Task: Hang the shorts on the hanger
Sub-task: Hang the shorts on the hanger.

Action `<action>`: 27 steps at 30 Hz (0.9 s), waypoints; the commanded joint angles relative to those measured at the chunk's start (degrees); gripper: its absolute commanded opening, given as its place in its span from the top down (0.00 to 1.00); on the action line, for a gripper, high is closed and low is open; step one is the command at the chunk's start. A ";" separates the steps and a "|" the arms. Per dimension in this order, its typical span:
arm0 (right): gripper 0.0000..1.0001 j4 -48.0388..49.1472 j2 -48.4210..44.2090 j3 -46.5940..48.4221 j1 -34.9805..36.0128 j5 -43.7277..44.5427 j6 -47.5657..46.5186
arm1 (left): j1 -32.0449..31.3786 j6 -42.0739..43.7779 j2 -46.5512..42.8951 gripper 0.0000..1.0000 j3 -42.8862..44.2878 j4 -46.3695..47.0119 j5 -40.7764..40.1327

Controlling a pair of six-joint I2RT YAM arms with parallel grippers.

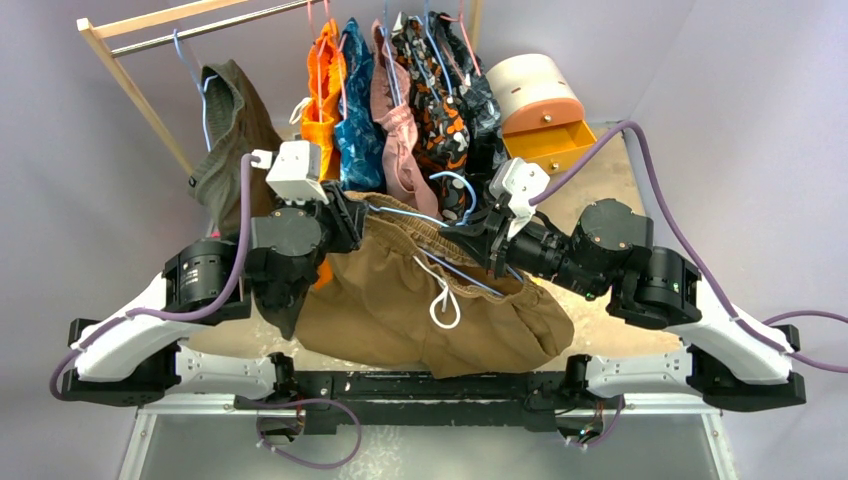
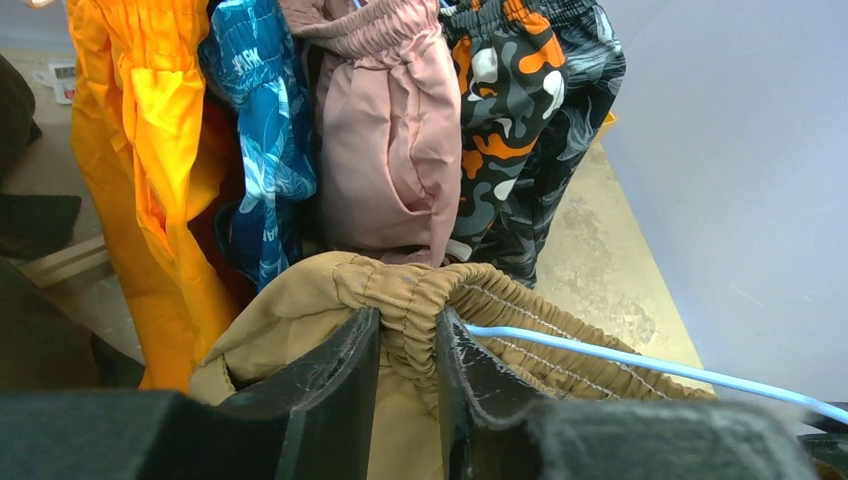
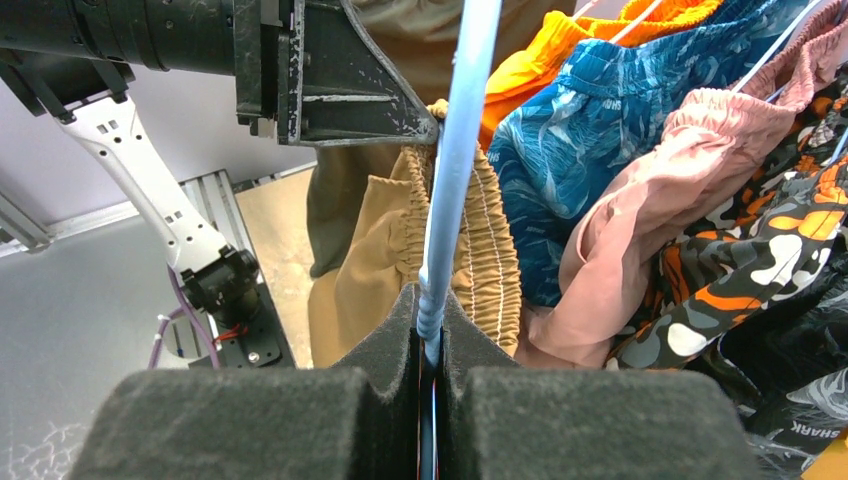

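- tabletop (image 1: 612,175), tan and scuffed, carries both arms at its near edge; a wooden rack (image 1: 150,25) with a metal rail stands at the far side.
- shorts (image 1: 400,310), tan-brown, hang between the two arms and reach down toward the near edge of the table. the gathered waistband is lifted toward the rack, just in front of the hung clothes.
- hung clothes fill the rail: an olive garment (image 1: 230,130) on the left, then orange shorts (image 1: 322,90), a blue printed pair (image 1: 357,110), a pink pair (image 1: 395,130) and a black-and-orange camouflage pair (image 1: 440,100).
- a round cream and orange drawer box (image 1: 540,100) sits at the far right of the table, its drawer pulled out.
- left gripper (image 2: 408,322) pinches a fold of the elastic waistband; both black fingers press on the cloth.
- right gripper (image 3: 430,302) is clamped on the hanger (image 3: 455,150), the rod squeezed between its foam pads.
- the light-blue hanger rod runs from the right gripper across the waistband to the tip of the left gripper, touching the cloth. whether it passes inside the waist opening, i cannot tell.
- a white drawstring (image 1: 443,300) hangs in a loop down the front of the shorts.
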 commanded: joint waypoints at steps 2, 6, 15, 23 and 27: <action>1.00 5.47 -0.57 0.71 0.21 -0.61 0.22 | 0.26 2.92 -0.22 0.83 1.69 2.85 0.84; 1.00 5.39 -0.53 0.84 0.20 -1.02 0.27 | 0.24 4.40 0.60 1.00 3.13 4.25 3.43; 1.00 4.45 0.48 3.70 0.20 -4.64 -0.13 | 0.28 8.38 0.77 1.00 8.49 12.29 19.16; 1.00 3.50 2.39 7.75 0.20 -7.44 -0.55 | 0.30 8.61 2.62 1.00 10.05 9.80 31.99; 1.00 4.18 2.86 9.54 0.20 -7.89 -1.22 | 0.23 7.88 2.78 1.00 10.16 6.26 33.28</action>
